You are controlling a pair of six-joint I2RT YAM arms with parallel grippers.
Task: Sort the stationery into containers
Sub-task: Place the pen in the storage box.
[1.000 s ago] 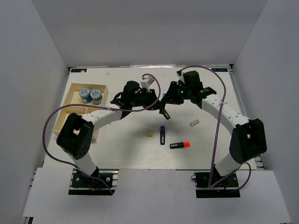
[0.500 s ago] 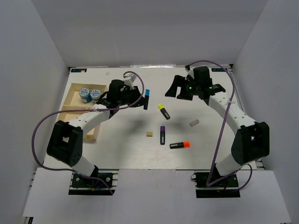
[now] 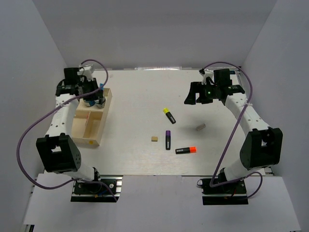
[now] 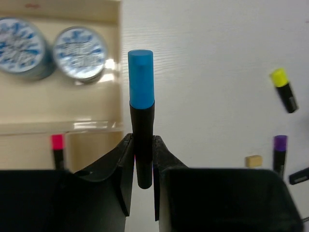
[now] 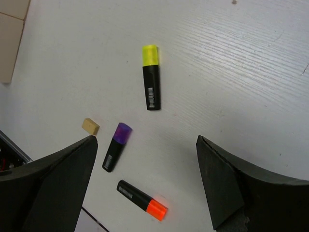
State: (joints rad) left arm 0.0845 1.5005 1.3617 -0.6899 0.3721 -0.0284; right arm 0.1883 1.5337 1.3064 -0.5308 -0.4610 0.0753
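My left gripper [image 4: 143, 145] is shut on the black body of a blue-capped highlighter [image 4: 141, 79], held above the right wall of the light-wood tray [image 4: 118, 63]. In the top view that gripper [image 3: 96, 91] hovers over the tray's far compartment [image 3: 107, 108], where two blue-and-white rolls [image 4: 79, 46] lie. A pink-capped highlighter [image 4: 57, 147] lies in the near left compartment. My right gripper [image 5: 146, 145] is open and empty, high above the yellow [image 5: 151, 77], purple [image 5: 117, 146] and orange [image 5: 143, 199] highlighters and the tan eraser [image 5: 90, 126]. A grey eraser [image 3: 201, 127] lies to the right.
The loose highlighters [image 3: 169, 115] and the erasers lie scattered at mid-table between the arms. White walls enclose the table on three sides. The right gripper [image 3: 198, 94] hangs at the far right. Purple cables loop from both arms.
My left arm has swung from mid-table leftward to the tray, carrying the blue highlighter. My right gripper has opened and pulled back to the right.
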